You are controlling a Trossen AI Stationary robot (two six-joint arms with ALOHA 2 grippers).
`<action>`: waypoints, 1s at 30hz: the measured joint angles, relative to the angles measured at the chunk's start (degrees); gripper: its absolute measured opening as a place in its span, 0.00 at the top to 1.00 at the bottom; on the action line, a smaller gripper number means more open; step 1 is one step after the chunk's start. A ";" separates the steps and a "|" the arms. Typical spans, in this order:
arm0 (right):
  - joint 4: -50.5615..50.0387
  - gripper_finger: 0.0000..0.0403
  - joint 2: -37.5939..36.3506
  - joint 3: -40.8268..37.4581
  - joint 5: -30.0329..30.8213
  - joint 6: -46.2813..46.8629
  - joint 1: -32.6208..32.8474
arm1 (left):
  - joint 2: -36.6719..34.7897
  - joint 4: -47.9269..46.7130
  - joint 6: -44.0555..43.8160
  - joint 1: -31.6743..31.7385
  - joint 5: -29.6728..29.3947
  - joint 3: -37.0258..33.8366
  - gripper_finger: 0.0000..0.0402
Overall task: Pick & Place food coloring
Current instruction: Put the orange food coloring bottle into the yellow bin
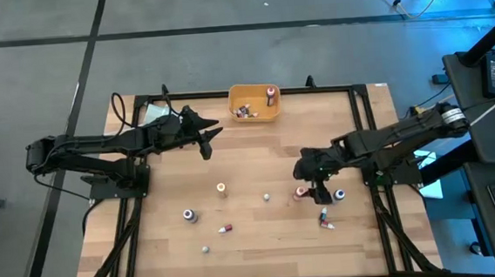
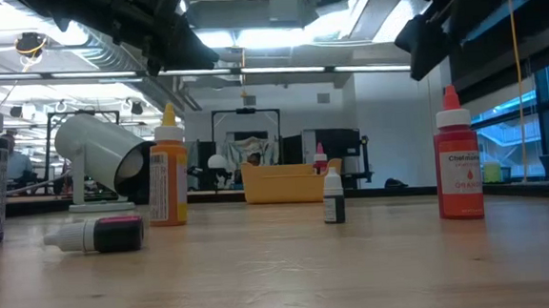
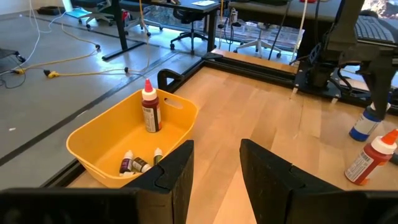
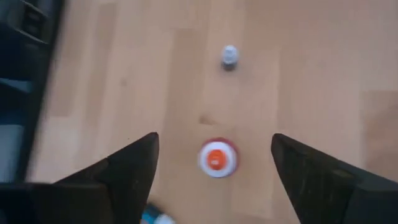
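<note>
Right gripper (image 4: 214,177) is over the tabletop (image 1: 263,233) at about 3 o'clock from centre, pointing down at a slant, fingers (image 4: 124,171) spread wide with nothing between them. Directly below the gap stands a red bottle (image 4: 216,158), orange-red cap up, untouched and clear of both fingers. A tiny white-capped vial (image 4: 229,56) stands apart from it, toward table centre.

Left gripper (image 3: 214,177) hovers at 11 o'clock, near the orange bin (image 1: 255,102), fingers partly apart and holding nothing.

Bin sits at the 12 o'clock edge. Inside it: one red bottle upright (image 3: 150,109) and a few small vials lying on the floor of the bin (image 3: 138,165).

Loose food coloring on the tabletop, high view:
- orange bottle (image 1: 221,189) upright, near centre, slightly toward 9 o'clock
- dark purple-capped bottle (image 1: 188,215) at 8 o'clock
- small red-and-white dropper (image 1: 226,229) on its side at 7 o'clock
- tiny vial (image 1: 205,248) near the 7 o'clock edge
- blue-capped bottle (image 1: 339,195) just beside the right gripper, on its outer side
- two small droppers (image 1: 325,219) lying at 4 o'clock, close together

Low view shows the dark-bodied dropper (image 2: 96,235) lying flat, orange and red bottles upright.
</note>
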 joint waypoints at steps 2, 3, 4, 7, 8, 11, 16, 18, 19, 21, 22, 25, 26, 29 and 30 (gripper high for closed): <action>-0.13 0.22 0.81 0.00 2.75 -0.86 0.61 | 0.00 0.00 0.00 0.00 0.00 0.02 0.68; -0.02 0.22 1.36 0.00 3.17 -1.68 0.80 | 0.00 0.00 0.00 0.00 -0.01 0.01 0.68; 0.25 0.22 1.96 0.00 3.18 -1.99 0.96 | 0.00 0.00 0.00 0.00 -0.01 0.01 0.68; -0.05 0.23 4.22 0.00 3.20 -3.30 1.36 | 0.00 0.00 0.00 0.00 -0.01 0.00 0.68; -0.15 0.23 4.96 0.00 3.20 -3.52 1.48 | 0.00 -0.02 0.00 0.00 0.00 0.00 0.68; -0.17 0.27 6.94 0.00 3.17 -3.70 1.73 | 0.00 -0.02 0.00 -0.01 0.00 0.01 0.68; -1.19 0.34 9.79 0.00 3.23 -7.66 2.84 | 0.00 -0.04 0.00 -0.01 0.00 0.01 0.68; -1.20 0.37 10.59 0.00 3.20 -8.04 2.98 | 0.00 -0.04 0.00 -0.02 0.01 0.01 0.68; -1.14 0.38 10.75 0.00 3.20 -7.99 2.96 | 0.00 -0.04 0.00 -0.01 0.00 0.00 0.68; -1.12 0.41 10.90 0.00 3.29 -7.85 2.90 | 0.00 -0.04 0.00 -0.02 0.01 0.00 0.68; -1.01 0.43 10.90 0.00 3.88 -7.83 2.87 | 0.00 -0.04 0.00 -0.02 0.01 0.01 0.68; -1.17 0.50 10.88 0.00 5.87 -7.94 2.90 | 0.00 -0.04 0.00 0.00 0.01 0.00 0.68; -1.29 0.52 10.88 0.00 6.07 -8.08 2.90 | 0.00 -0.04 0.00 -0.02 0.01 0.02 0.68; -1.35 0.59 10.88 0.00 6.19 -9.67 2.90 | 0.00 -0.04 -0.01 -0.01 0.01 0.00 0.68; -1.37 0.61 10.88 0.00 6.22 -9.97 2.90 | 0.00 -0.06 0.00 -0.02 0.01 0.00 0.68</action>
